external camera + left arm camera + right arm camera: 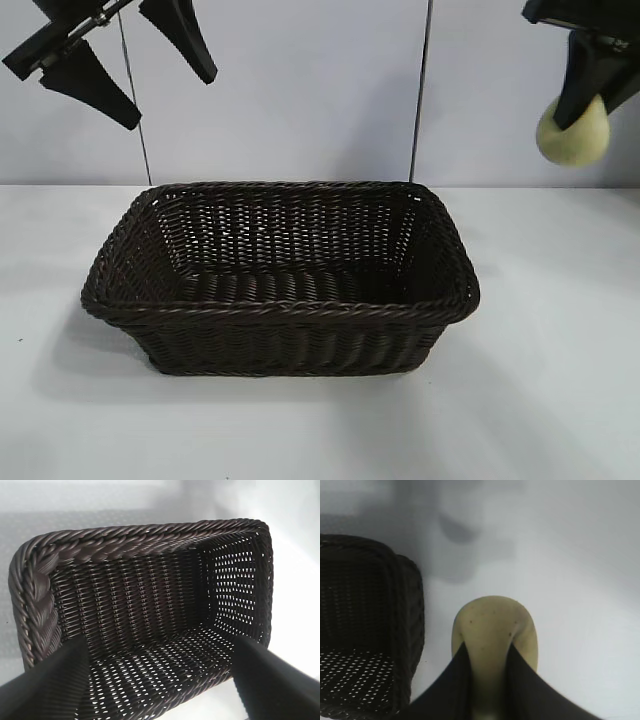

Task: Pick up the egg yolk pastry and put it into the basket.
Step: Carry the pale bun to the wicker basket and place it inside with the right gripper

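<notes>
The dark brown woven basket sits mid-table with nothing in it. My right gripper is high at the upper right, to the right of the basket, shut on the pale yellow egg yolk pastry. In the right wrist view the pastry is squeezed between the two black fingers, with the basket's end beside it. My left gripper hangs open and empty high at the upper left, above the basket's left end. The left wrist view looks down into the basket between its spread fingers.
The white table stretches around the basket on all sides. A pale wall with two thin vertical lines stands behind.
</notes>
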`<state>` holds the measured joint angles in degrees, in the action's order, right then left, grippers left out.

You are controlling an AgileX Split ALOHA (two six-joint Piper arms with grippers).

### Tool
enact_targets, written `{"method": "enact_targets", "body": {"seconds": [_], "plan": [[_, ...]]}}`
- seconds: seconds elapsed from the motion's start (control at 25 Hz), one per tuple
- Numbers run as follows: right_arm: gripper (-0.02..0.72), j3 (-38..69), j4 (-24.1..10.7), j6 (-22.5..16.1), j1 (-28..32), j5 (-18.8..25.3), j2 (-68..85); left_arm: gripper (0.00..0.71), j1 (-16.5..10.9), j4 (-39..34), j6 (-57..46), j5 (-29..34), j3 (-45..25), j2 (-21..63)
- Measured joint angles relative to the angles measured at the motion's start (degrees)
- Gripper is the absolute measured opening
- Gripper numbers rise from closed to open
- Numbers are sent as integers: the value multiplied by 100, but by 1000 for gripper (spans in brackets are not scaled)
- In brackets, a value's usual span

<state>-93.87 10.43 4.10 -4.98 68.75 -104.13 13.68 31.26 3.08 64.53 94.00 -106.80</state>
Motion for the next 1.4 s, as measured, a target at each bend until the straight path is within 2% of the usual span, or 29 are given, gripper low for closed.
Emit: {"method": "enact_targets", "body": {"seconds": [0.48,0.72,1.04,1.24,1.4], "plan": [[118,0,19,-128,-1500,-159,0,571,0,0,0,0,0,0],[118,0,24,-154,-1973,-273,0,571,0,0,0,0,0,0],[118,0,72,-293,-2061,-491,-421,571,0,0,0,0,0,0],[118,0,323,-294,-2061,-821,-964,571,0,0,0,0,0,0],[134,0,381,-298,-2061,-1027,-1221,571,0,0,0,0,0,0]]}}
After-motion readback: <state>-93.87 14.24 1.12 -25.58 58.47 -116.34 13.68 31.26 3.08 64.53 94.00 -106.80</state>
